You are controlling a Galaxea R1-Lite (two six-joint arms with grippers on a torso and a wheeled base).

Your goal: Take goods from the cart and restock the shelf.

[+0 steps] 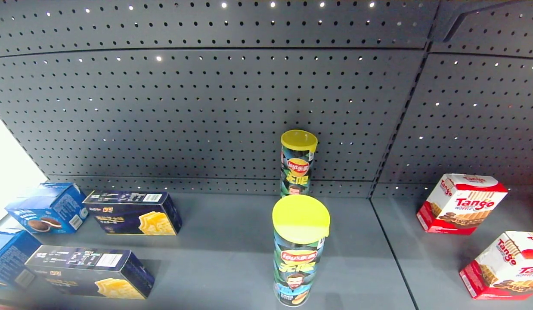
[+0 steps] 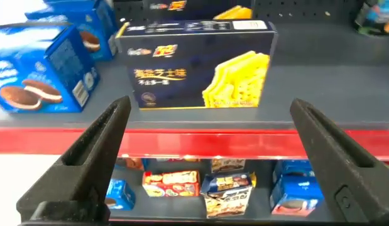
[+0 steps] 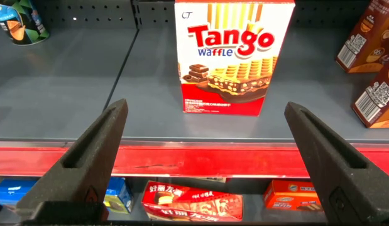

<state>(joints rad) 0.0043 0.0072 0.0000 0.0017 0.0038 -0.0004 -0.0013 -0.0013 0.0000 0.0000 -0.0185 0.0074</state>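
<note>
Two tall chip cans with yellow lids stand mid-shelf, one near the front (image 1: 299,254) and one by the pegboard (image 1: 297,163). Dark blue cracker boxes (image 1: 135,213) (image 1: 90,271) and blue cookie boxes (image 1: 49,209) lie at the left. Red-and-white wafer boxes (image 1: 462,202) (image 1: 505,265) sit at the right. My left gripper (image 2: 210,105) is open and holds nothing, just outside the shelf's red front rail (image 2: 200,141), facing a dark blue cracker box (image 2: 200,63). My right gripper (image 3: 207,108) is open, holds nothing, and faces a wafer box (image 3: 234,56) across the same rail (image 3: 200,160).
A grey pegboard (image 1: 206,107) backs the shelf. Brown boxes (image 3: 373,63) stand beside the wafer box. A lower shelf under the rail holds more packaged goods (image 2: 225,188) (image 3: 191,201). Bare shelf floor (image 1: 223,241) lies between the cracker boxes and the cans.
</note>
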